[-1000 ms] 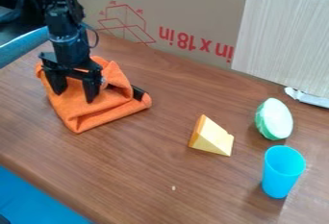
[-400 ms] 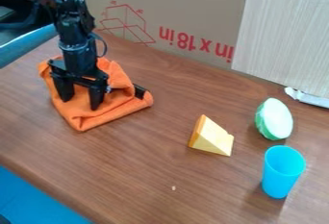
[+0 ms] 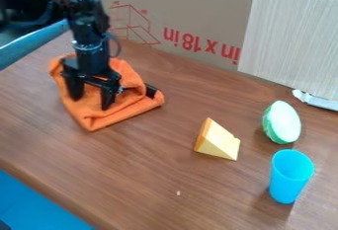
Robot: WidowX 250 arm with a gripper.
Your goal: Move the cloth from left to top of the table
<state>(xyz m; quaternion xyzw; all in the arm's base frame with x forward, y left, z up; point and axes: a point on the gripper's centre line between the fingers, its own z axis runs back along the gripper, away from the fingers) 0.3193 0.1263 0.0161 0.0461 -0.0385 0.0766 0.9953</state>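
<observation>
The black gripper [image 3: 92, 95] is over the orange cloth [image 3: 133, 104] at the left of the table. Its two fingers point down onto the cloth and stand well apart, with orange fabric showing between them. The cloth lies crumpled and folded, with one corner toward the front and a rolled end to the right. Part of its back half is hidden behind the gripper. The table [image 3: 151, 170] is brown wood.
A black object [image 3: 151, 91] pokes out at the cloth's right end. Farther right are a yellow cheese wedge [image 3: 219, 141], a green and white half vegetable [image 3: 284, 123] and a blue cup [image 3: 289, 177]. A cardboard wall [image 3: 198, 7] stands along the back.
The arm and gripper have shifted to the right, and the cloth has slid a little to the right and toward the back with them. The fingers' spacing looks much the same.
</observation>
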